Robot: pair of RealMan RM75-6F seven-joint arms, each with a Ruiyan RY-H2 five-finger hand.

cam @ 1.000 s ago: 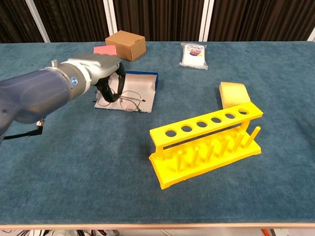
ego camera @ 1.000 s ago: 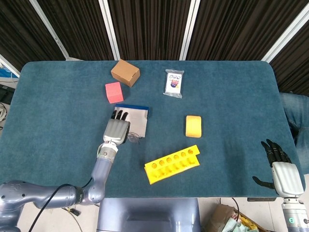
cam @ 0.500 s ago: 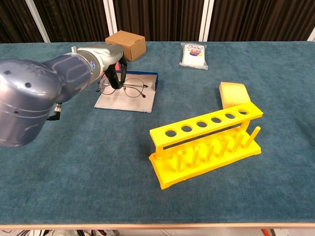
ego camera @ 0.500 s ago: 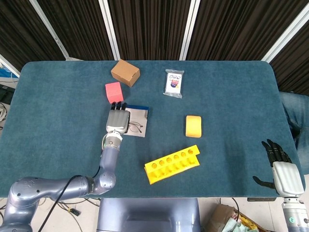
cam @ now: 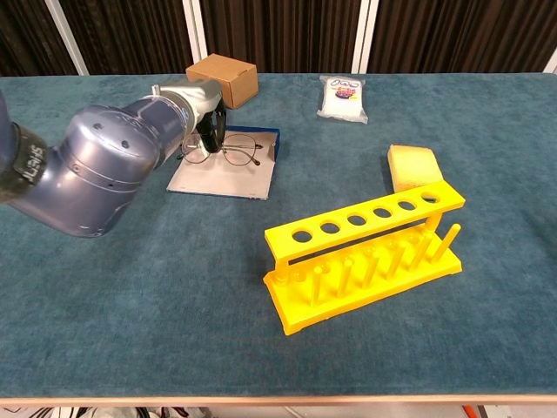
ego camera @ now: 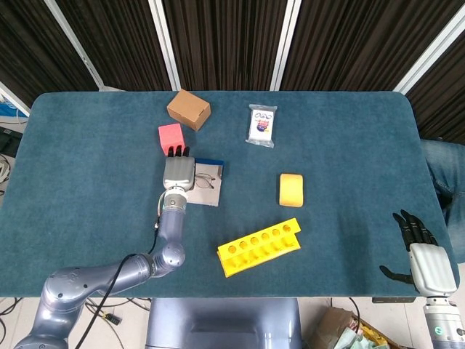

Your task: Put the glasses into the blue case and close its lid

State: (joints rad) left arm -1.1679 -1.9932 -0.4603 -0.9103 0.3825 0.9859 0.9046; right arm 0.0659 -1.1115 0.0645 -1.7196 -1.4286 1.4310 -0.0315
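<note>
The wire-framed glasses [cam: 233,151] hang just above the open blue case [cam: 261,171], near its blue far wall [ego camera: 212,161]. My left hand [ego camera: 178,172] pinches them at their bridge with its dark fingers [cam: 211,132]; the bulky forearm hides part of the case's left side in the chest view. From the head view the glasses [ego camera: 204,179] lie over the case's grey inside [ego camera: 208,195]. Off the table's right front corner, my right hand [ego camera: 421,251] hovers with its fingers spread and nothing in it.
A pink cube [ego camera: 171,137] and a brown cardboard box [ego camera: 189,109] stand just beyond the case. A white packet [ego camera: 261,125] lies at the back middle. A yellow sponge [ego camera: 290,190] and a yellow test-tube rack [ego camera: 259,246] sit to the right of the case.
My left hand has carried the glasses away from the case's near edge towards its blue far wall. The right hand has stayed still.
</note>
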